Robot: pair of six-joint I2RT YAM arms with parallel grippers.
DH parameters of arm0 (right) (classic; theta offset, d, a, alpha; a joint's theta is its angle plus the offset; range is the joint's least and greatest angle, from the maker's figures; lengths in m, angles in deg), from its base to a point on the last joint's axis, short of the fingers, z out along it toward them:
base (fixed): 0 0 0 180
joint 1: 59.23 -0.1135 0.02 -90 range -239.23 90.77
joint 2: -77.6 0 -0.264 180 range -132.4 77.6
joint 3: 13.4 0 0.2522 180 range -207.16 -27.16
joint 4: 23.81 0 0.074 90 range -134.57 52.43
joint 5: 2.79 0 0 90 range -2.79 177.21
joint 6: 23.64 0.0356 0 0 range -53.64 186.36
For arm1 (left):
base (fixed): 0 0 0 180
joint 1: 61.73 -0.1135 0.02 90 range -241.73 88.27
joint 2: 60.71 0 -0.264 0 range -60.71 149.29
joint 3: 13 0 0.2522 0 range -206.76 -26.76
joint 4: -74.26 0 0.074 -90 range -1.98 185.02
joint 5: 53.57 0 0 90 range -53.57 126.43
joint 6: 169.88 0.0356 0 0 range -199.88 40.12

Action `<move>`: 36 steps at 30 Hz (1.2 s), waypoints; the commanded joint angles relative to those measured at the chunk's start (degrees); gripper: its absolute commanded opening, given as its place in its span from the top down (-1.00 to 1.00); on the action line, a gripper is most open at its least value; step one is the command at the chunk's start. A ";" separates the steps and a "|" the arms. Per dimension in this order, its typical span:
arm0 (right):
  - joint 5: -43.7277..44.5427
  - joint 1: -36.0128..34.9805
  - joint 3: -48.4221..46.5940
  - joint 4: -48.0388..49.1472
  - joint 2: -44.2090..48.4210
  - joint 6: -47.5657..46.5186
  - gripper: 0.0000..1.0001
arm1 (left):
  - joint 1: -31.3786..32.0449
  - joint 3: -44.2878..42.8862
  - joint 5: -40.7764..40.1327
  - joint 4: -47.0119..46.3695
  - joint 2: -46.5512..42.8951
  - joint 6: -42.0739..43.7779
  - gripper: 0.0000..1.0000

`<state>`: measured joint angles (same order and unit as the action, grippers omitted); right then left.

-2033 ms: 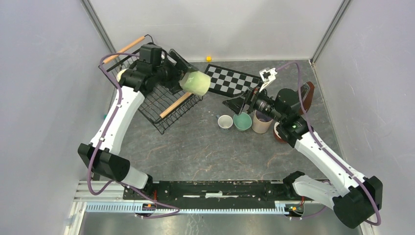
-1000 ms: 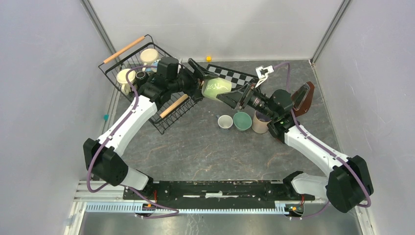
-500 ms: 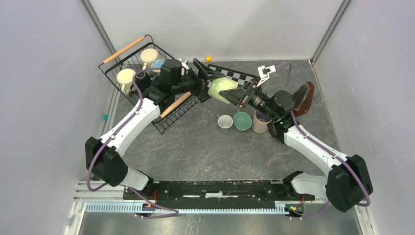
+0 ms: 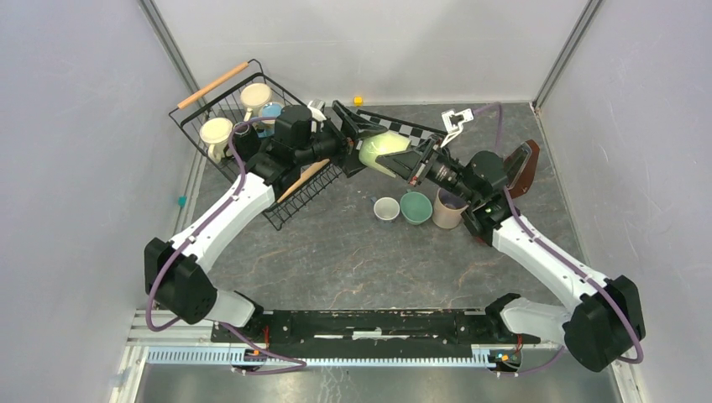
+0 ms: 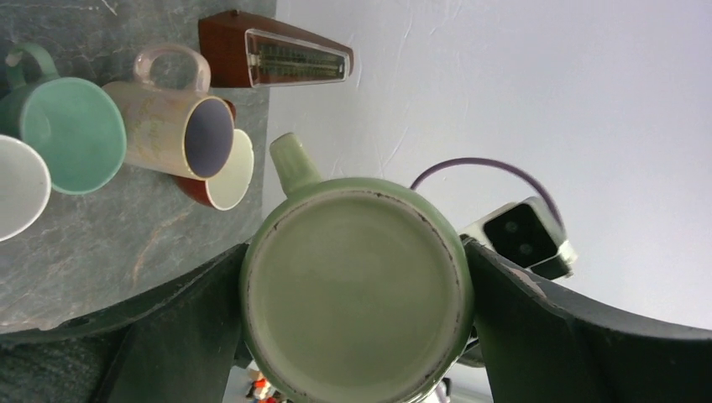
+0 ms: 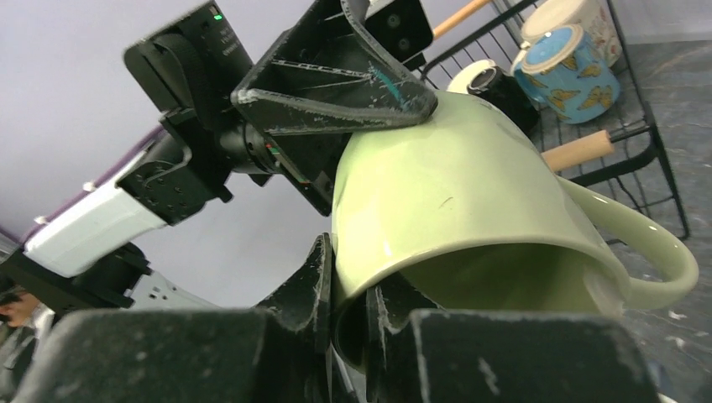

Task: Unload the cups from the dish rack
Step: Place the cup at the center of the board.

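Handover at 3 o'clock of the dish rack [image 4: 190, 118]: left gripper [image 4: 369, 146] lets go of the light green mug [image 4: 384, 151], right gripper [image 4: 406, 164] pinches its rim; we release left only once right holds firmly.

In the top view you get soft, even light from above: the walls [image 4: 75, 168] are bright, the table [image 4: 353, 252] mid-grey, and the shadows beside the rack [image 4: 214, 85] are faint. Nothing there is blurred. In the left wrist view the green mug [image 5: 357, 290] is sharp and evenly lit, while the left fingers [image 5: 185, 336] are dark and soft-edged and the far wall washes out pale. In the right wrist view you see a faint sheen on the mug's side, shade inside it, and the right fingers [image 6: 210, 353] black and blurred at the near edge.
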<state>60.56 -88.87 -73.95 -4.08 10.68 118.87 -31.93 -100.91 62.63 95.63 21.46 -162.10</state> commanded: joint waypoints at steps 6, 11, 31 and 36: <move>7.11 0.14 -6.83 -16.85 6.34 -12.60 1.00 | 1.40 -0.20 2.44 1.57 -5.07 8.17 -1.00; 7.90 0.13 -6.61 -17.09 8.77 -12.61 1.00 | 1.40 2.61 4.67 -6.18 -5.13 4.40 -1.00; 7.39 0.13 -5.12 -16.61 12.55 -13.71 1.00 | 0.22 6.13 7.03 -22.27 -3.16 -6.44 -1.00; 9.18 0.15 -5.71 -20.75 14.14 -15.46 1.00 | -0.27 5.95 7.16 -20.12 -2.45 -4.25 -1.00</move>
<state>66.85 -89.07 -77.84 -24.93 22.44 106.37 -31.51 -94.68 68.42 79.33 19.18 -165.29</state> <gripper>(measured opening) 0.149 0.997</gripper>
